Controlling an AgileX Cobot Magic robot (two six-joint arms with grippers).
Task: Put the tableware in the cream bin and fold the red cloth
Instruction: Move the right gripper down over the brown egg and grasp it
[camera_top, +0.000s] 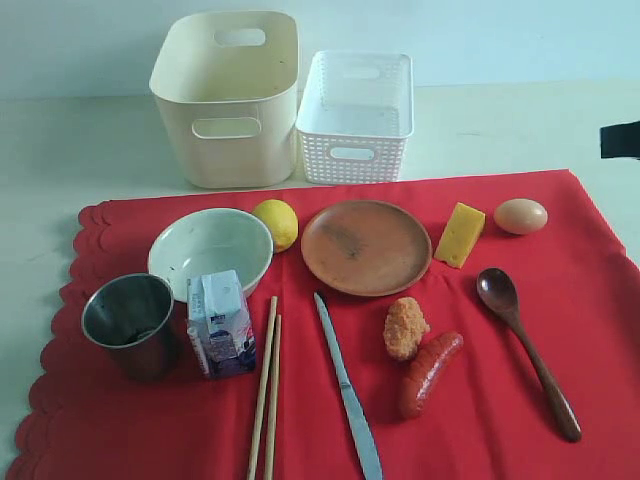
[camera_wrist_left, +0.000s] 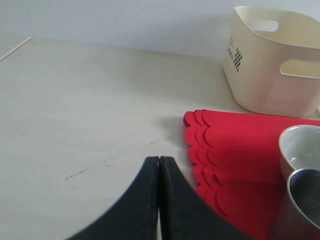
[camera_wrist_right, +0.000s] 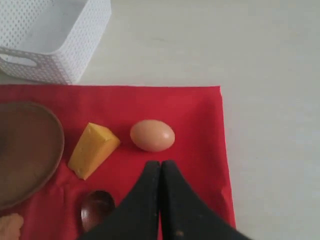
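Red cloth (camera_top: 150, 420): lay spread flat on the table (camera_wrist_left: 75, 100). On it sat the white bowl (camera_top: 210, 245), steel cup (camera_top: 128, 312), brown plate (camera_top: 365, 247), chopsticks (camera_top: 266, 390), knife (camera_top: 347, 390) and wooden spoon (camera_top: 525, 345). Cream bin (camera_top: 245, 150): stood just behind the cloth. Left gripper (camera_wrist_left: 159, 165): clenched on nothing, over bare table beside the scalloped edge. Right gripper (camera_wrist_right: 160, 167): clenched on nothing, near the egg (camera_wrist_right: 152, 135).

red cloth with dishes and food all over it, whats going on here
Nothing is being handled yet. The left pincer, shut and empty, hovers over the table beside the red cloth; the right pincer, also shut, hovers near the egg. Bowl, cup, plate, chopsticks, knife and spoon lie on the unfolded cloth; the cream bin looks empty.
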